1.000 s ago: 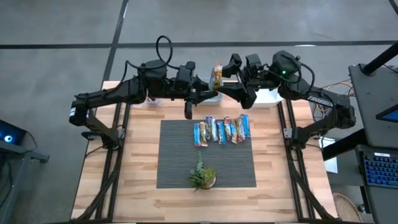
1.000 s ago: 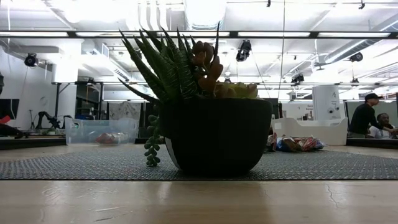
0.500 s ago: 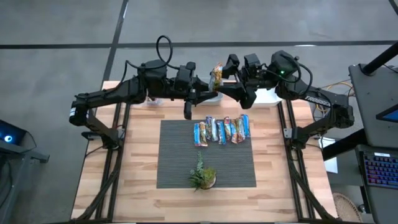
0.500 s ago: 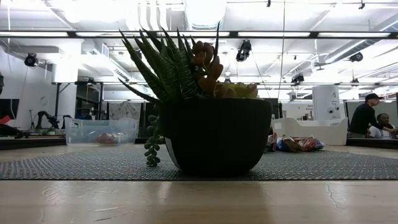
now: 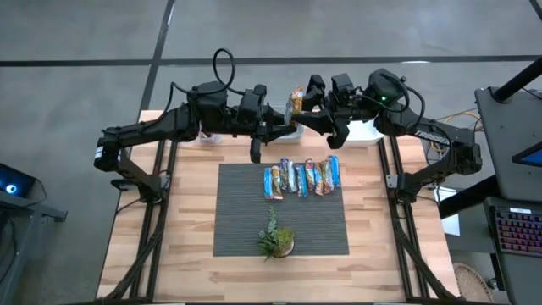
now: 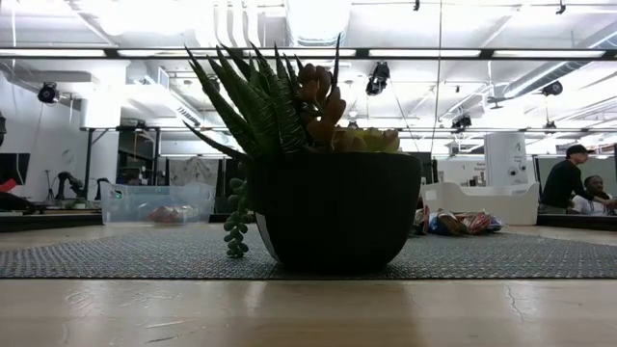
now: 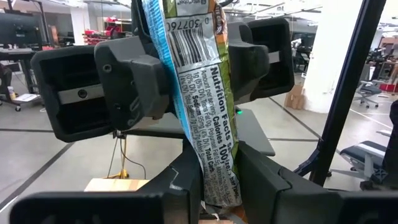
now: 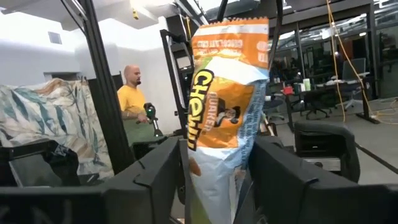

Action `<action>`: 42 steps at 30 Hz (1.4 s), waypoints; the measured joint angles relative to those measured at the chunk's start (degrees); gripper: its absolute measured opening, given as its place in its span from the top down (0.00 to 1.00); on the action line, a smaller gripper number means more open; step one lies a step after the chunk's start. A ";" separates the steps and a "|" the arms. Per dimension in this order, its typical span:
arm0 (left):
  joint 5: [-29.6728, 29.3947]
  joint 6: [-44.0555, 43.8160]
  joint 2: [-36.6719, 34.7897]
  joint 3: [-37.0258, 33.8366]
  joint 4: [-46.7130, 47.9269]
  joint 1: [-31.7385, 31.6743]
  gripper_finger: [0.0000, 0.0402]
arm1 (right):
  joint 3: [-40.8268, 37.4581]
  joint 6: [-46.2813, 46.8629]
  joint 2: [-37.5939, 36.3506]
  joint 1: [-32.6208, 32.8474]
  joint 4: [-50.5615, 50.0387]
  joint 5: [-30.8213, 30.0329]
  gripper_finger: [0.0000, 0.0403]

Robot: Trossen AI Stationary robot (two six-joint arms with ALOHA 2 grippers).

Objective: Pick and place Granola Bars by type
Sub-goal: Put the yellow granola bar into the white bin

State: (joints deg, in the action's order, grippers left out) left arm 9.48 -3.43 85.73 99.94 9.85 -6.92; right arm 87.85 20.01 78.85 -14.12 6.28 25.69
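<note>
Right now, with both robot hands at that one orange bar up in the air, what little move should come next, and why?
Probably the left gripper should let go of the granola bar. The right gripper is closing on it above the table's far edge, and its lower end still hangs inside the left one.

far desk edge: both arms crowd it | mat (image 5: 246, 212) far edge: bar row (image 5: 301, 177) | mat near edge: potted plant (image 5: 275, 240) | mat's left part bare

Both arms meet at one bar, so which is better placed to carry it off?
Probably right: the right end effector is closing on the raised granola bar mid-length, beside the white bin; the left end effector only holds the bar's end.
</note>
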 joint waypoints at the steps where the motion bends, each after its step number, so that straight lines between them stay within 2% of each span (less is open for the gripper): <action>1: 0.00 -0.06 0.00 0.00 -0.02 0.00 0.82 | 0.00 0.00 0.00 -0.01 0.00 0.02 0.60; 14: -0.03 -0.08 -0.02 0.00 -0.07 0.00 0.82 | 0.00 0.00 0.00 0.01 -0.02 0.05 0.84; 24: -0.08 -0.45 -0.02 0.00 -0.02 0.00 0.81 | 0.00 0.00 0.00 0.01 -0.03 0.04 0.87; 28: -0.09 -0.55 -0.04 0.00 0.07 0.00 0.75 | 0.00 0.00 0.00 0.01 -0.04 0.04 0.87; 37: -3.55 -1.05 -0.07 0.00 2.75 0.00 0.50 | 0.00 0.00 0.00 0.01 -0.09 0.07 0.87; 42: -4.39 0.00 -0.21 0.00 3.68 0.00 0.44 | 0.00 -0.02 0.00 0.01 -0.07 0.07 0.87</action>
State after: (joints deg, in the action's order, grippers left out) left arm 5.09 -3.43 85.53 99.94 13.53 -6.92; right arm 87.85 19.99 78.85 -14.11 6.21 25.76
